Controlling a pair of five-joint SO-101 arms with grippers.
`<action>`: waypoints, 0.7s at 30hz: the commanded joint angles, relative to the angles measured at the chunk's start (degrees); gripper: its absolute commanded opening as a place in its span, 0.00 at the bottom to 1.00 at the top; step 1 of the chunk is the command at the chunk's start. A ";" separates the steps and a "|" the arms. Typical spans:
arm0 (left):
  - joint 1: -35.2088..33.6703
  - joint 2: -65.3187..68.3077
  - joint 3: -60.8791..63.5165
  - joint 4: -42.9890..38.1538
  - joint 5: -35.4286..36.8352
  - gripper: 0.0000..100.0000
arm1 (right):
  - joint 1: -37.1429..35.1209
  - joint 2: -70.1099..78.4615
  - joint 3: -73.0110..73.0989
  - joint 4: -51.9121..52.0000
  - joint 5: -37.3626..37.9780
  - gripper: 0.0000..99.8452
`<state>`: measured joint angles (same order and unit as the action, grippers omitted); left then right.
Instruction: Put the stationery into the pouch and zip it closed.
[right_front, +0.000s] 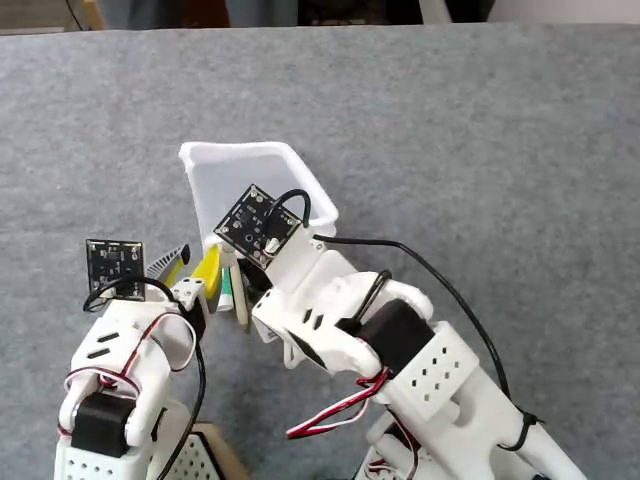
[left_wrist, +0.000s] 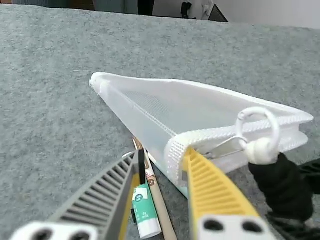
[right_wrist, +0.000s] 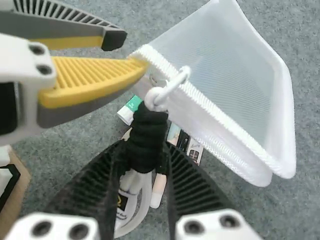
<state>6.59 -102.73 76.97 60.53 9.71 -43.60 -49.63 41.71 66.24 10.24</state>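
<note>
Pouch (right_front: 250, 175) on table (right_front: 500, 130), mouth rim facing near, running left-right. Right pincer (right_wrist: 144, 147) pinches black zip pull (right_wrist: 147, 127) at the rim's left end; closing likely means dragging it right. Left pincer (left_wrist: 162, 155) spread, yellow finger touching that same corner, best placed to brace. Glue stick (left_wrist: 142, 212) and pencil (left_wrist: 161, 210) lie just near of the mouth, long axes pointing in; tips inside or not, unclear

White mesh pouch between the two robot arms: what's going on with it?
The right gripper is shut on the black zip pull of the white mesh pouch. The left gripper is open, its yellow finger against the pouch's rim. A green-labelled glue stick and a pencil lie on the grey mat beside it.
</note>
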 joint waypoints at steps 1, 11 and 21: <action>0.84 0.18 -0.22 -1.32 0.09 0.15 | 0.62 -1.63 -0.48 0.09 0.44 0.01; 1.01 0.09 -2.59 2.02 0.09 0.03 | 0.62 -1.71 -0.48 0.09 0.44 0.01; 0.92 0.09 -6.29 6.77 0.26 0.03 | 4.48 -1.80 -0.66 0.09 0.53 0.01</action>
<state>7.03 -102.73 74.15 66.24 9.71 -42.55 -49.63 41.71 66.24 10.33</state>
